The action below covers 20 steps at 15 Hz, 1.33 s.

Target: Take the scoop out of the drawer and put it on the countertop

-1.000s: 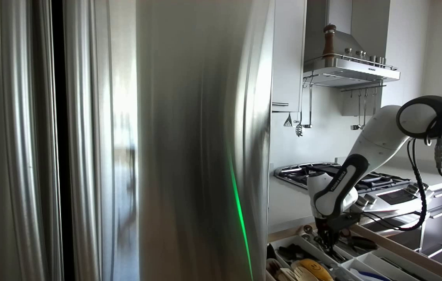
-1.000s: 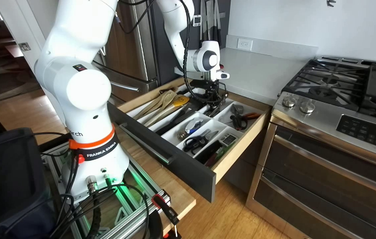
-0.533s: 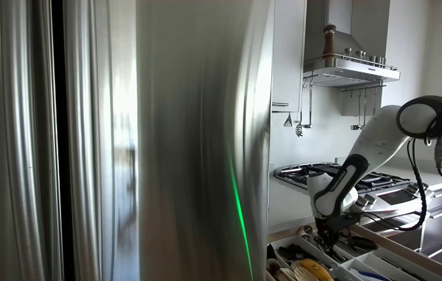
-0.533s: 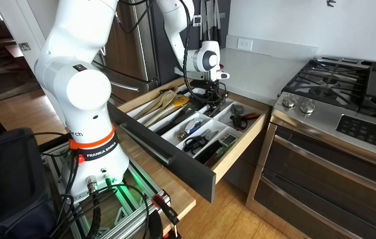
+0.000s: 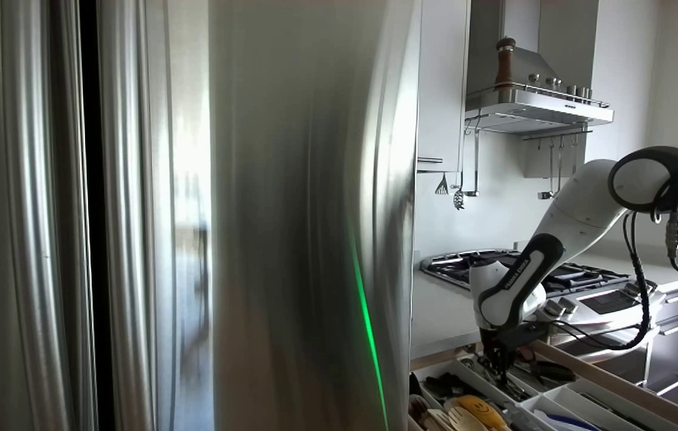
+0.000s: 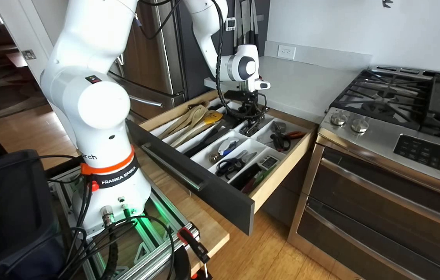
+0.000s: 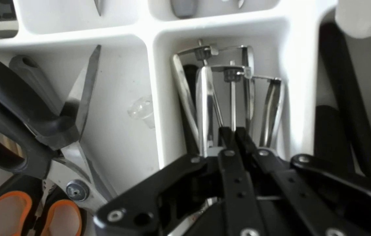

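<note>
The drawer (image 6: 282, 179) is open and holds white dividers; it also shows in an exterior view (image 5: 626, 392). In the wrist view, shiny metal squeeze handles, apparently of more than one scoop (image 7: 233, 105), lie in a narrow compartment. Their bowl ends are hidden under my gripper. My gripper (image 7: 234, 130) is pinched nearly shut, with the thin middle rod of one scoop between its fingertips. In both exterior views my gripper (image 5: 502, 376) (image 6: 250, 121) points down inside the drawer, low over that compartment. The countertop (image 6: 301, 83) lies behind the drawer.
Scissors with black and orange handles (image 7: 15, 209) lie in the compartment beside the scoops. Wooden utensils and a yellow spatula (image 6: 213, 116) fill another compartment. A stove (image 6: 391, 101) stands beside the countertop. The refrigerator (image 5: 315, 209) fills much of an exterior view.
My gripper has risen slightly in the last half second. The drawer has shifted a little inward, toward the countertop. The second before that shows no clear motion.
</note>
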Motion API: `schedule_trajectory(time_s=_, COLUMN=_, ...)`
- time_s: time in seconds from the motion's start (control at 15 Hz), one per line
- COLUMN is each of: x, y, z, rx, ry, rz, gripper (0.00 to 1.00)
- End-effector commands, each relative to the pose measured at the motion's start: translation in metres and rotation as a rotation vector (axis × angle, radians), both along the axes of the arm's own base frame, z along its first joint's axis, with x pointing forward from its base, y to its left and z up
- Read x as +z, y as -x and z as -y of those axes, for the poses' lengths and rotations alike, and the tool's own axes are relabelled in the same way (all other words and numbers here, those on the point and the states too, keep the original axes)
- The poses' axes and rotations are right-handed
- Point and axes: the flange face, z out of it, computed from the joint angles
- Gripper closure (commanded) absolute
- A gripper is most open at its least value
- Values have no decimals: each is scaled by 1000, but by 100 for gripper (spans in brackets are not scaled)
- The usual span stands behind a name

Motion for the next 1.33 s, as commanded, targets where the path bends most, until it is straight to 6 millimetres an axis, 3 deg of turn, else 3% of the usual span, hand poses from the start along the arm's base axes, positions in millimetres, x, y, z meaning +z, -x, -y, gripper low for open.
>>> schedule_trajectory(time_s=0.0, x=10, y=-6, z=3, rx=-8, ry=-10, rz=-8, gripper=99)
schedule_trajectory(time_s=0.53, x=22, y=-4, z=9, rx=8, ry=-13, rz=-69, gripper=99)
schedule_trajectory(time_s=1.27, x=36, y=16, z=27, rx=25, ry=-55, rz=-177, gripper=99)
